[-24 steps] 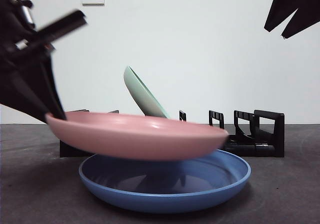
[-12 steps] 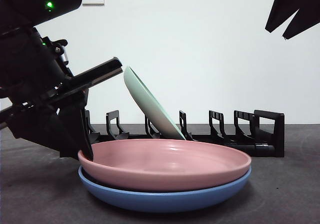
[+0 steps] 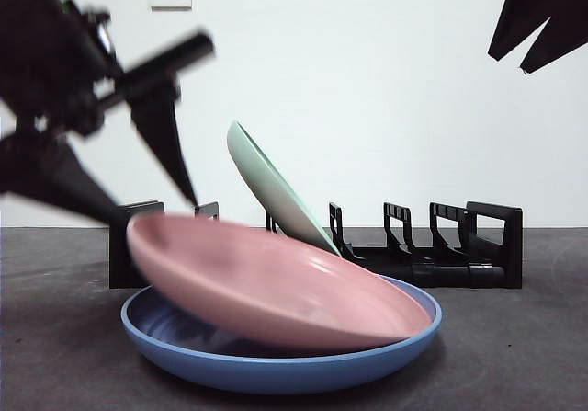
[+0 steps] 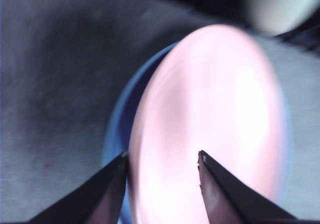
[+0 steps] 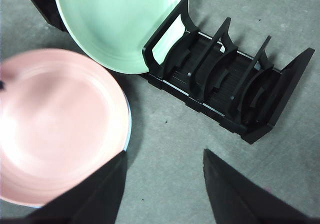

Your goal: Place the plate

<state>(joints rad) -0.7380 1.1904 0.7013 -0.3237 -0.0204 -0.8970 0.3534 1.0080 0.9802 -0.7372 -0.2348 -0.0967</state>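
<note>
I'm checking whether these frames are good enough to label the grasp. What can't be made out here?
- Left gripper, front view: motion blur smears it, so its contact with the pink plate is unclear.
- Pink plate's near rim, left wrist view: blurred and cut off by the bottom edge between the fingers.
- Blue plate: its inside is mostly covered by the pink plate in every view.
- Right gripper: only fingertips show.
</note>
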